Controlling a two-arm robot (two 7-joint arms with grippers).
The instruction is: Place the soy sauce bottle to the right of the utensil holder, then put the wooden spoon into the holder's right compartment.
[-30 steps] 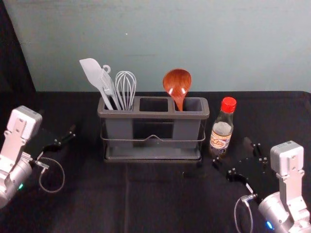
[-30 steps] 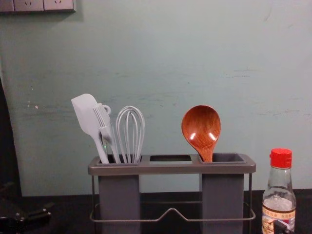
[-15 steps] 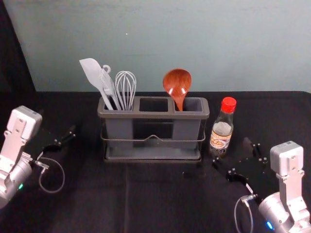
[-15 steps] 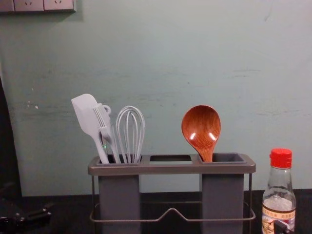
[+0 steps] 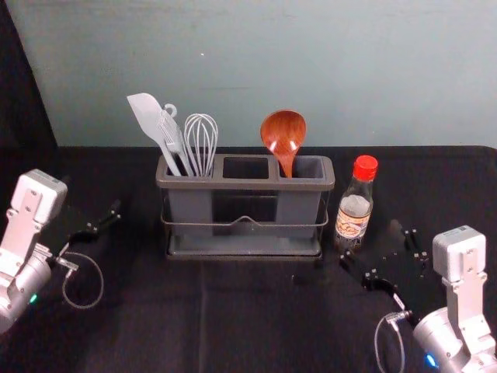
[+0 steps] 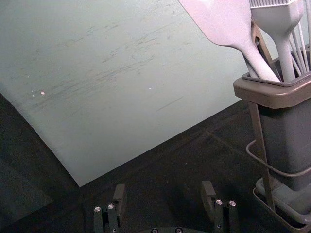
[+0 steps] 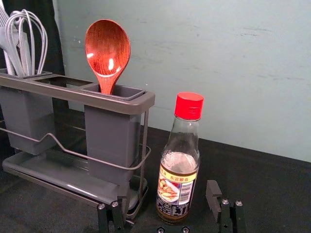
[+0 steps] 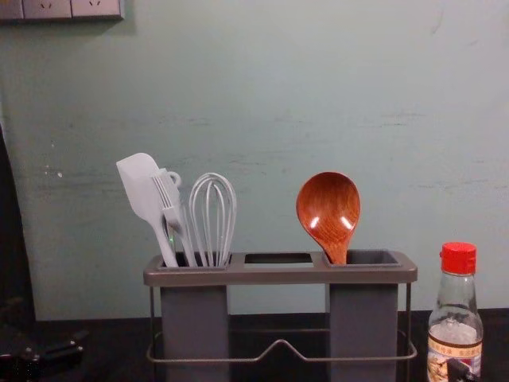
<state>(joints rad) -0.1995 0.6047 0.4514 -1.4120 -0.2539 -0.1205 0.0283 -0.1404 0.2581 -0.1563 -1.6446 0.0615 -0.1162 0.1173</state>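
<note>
"Please, where is the soy sauce bottle [image 5: 353, 221]?"

"It stands upright on the surface [image 5: 256, 334], just beside the utensil holder [image 5: 245, 184], on its right. The back edge is behind both. The wooden spoon [image 5: 283, 132] is in the right one of the holder's 3 compartments, bowl up."

"And the right gripper [image 5: 371, 242]?"

"It is open and empty, near the bottle. The left gripper [image 5: 92, 196], left of the holder, is open also."

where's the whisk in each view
Head view: whisk left of centre, in the holder's left compartment.
Chest view: whisk left of centre, right of the brush.
Left wrist view: whisk cut off, beside the brush.
Right wrist view: whisk across the holder from the spoon.
Shared landmark: the holder.
</note>
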